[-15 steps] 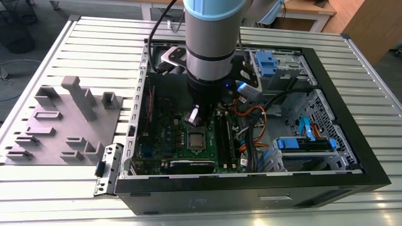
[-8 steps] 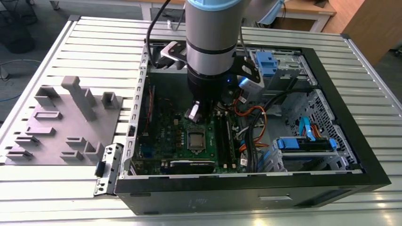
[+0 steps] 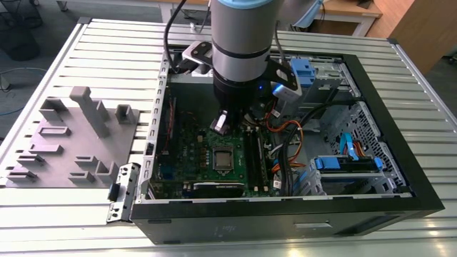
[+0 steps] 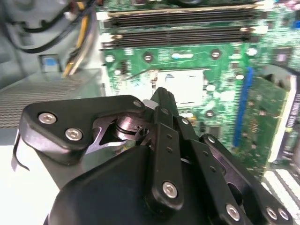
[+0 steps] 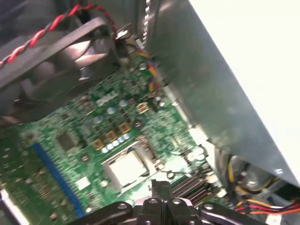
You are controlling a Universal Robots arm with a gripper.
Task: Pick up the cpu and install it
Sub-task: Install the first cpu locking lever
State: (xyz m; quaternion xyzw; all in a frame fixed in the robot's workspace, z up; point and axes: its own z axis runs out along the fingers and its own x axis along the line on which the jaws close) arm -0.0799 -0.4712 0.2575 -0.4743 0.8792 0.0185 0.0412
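Computer case (image 3: 400,198), lying open: holds green circuit board (image 3: 207,144) with cpu (image 3: 223,159) seated centrally; gripper (image 3: 220,126) at cpu's 12 o'clock, fingers closed, empty.

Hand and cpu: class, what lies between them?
In the first wrist view, bare green board separates the hand from the cpu, seated in its socket; nothing else lies between.

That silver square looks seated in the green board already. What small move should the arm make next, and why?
Probably a short, straight lift. The small flat silver-grey square cpu appears to lie in its socket on the green circuit board, with the gripper close over it; orange cables crowd the case nearby, so sideways travel seems risky.
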